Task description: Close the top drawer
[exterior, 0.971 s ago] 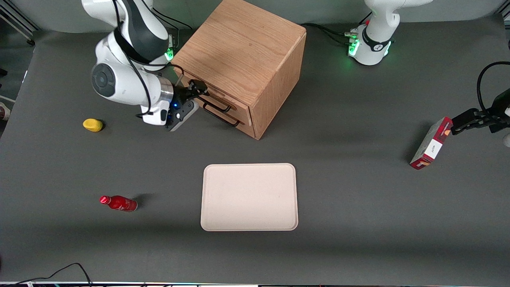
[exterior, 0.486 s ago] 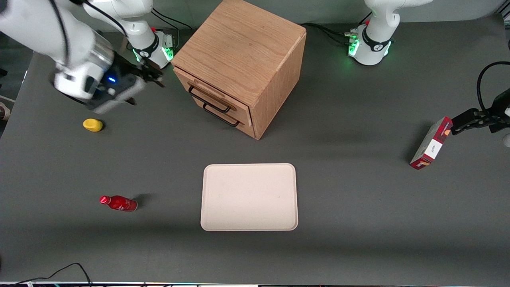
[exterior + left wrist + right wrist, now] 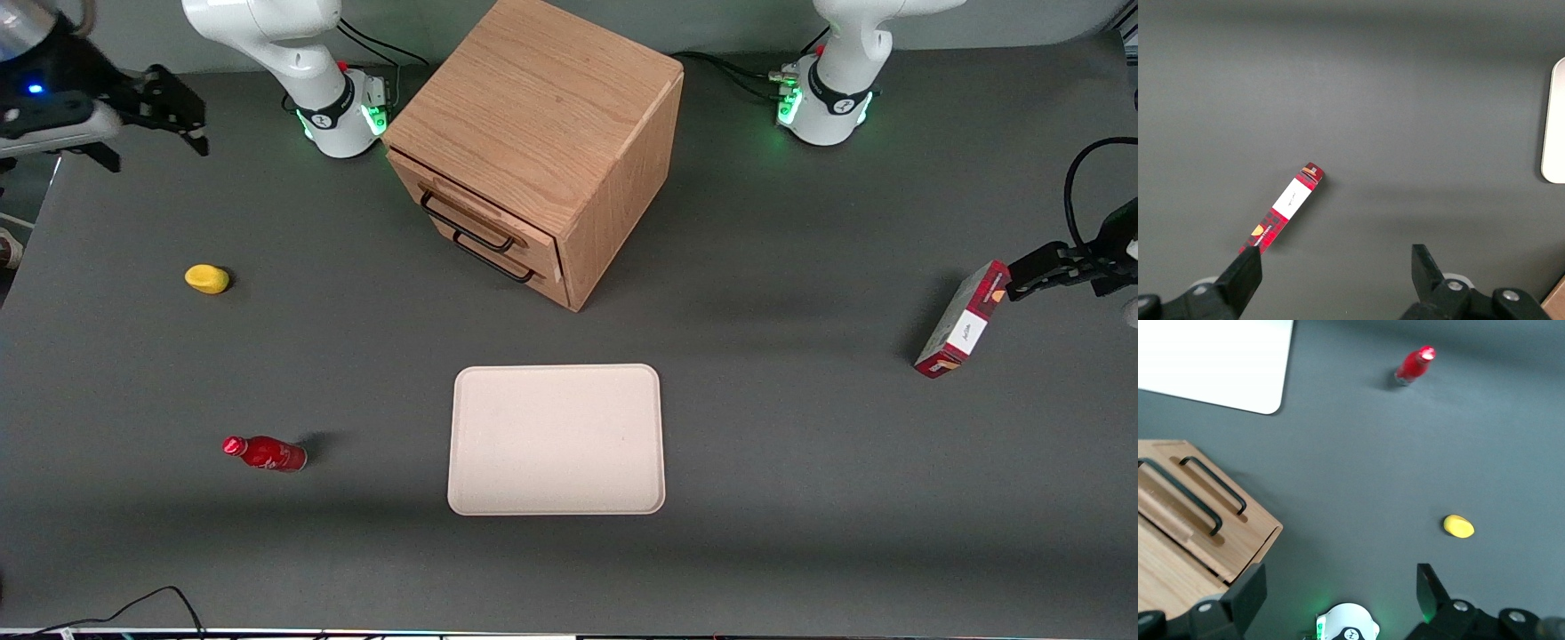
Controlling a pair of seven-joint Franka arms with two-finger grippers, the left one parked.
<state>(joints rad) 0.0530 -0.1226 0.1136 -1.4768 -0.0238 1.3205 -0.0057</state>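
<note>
Empty and spread wide, the end effector (image 3: 182,114) hangs high above the tabletop (image 3: 356,356), well apart from the top drawer (image 3: 471,216), which sits pushed in, toward the parked arm's end from the gripper.

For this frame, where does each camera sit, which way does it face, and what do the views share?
Front view: high, looking down on the table, cabinet with top drawer shut, and open gripper raised toward the working arm's end.
Right wrist view: faces down past its own fingers at the drawers, red bottle, yellow object.
Left wrist view: faces down at the red box.
Shared: the tray appears in all three.
</note>
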